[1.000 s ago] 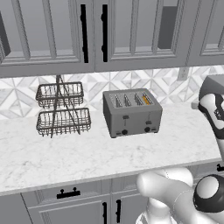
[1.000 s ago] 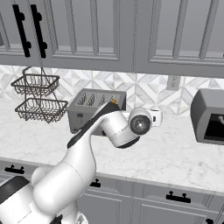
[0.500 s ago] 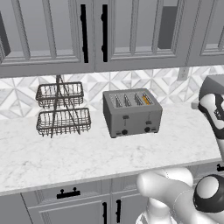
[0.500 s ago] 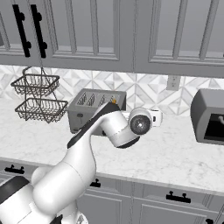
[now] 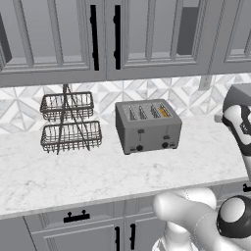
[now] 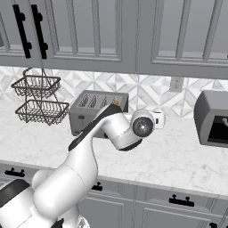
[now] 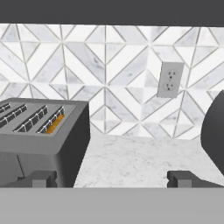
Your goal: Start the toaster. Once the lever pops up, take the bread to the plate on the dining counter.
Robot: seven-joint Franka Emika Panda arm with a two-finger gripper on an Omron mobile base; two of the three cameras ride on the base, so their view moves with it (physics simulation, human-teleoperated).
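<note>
The grey four-slot toaster (image 5: 147,126) stands on the marble worktop against the tiled wall, with two black levers and two knobs on its front. The bread (image 5: 165,112) sits down in the rightmost slot, only its golden-orange top edge showing (image 7: 54,124). In the right base view my arm crosses in front of the toaster (image 6: 89,110). My gripper (image 7: 113,179) hovers to the right of the toaster (image 7: 43,140), level with its top and facing the backsplash. It is open, fingers wide apart with nothing between them. The plate and the dining counter are out of view.
A two-tier wire basket (image 5: 71,122) stands left of the toaster. A dark boxy appliance (image 6: 213,118) sits at the right end of the worktop (image 5: 98,171). A wall outlet (image 7: 169,79) is on the tiles, and grey cabinets hang overhead.
</note>
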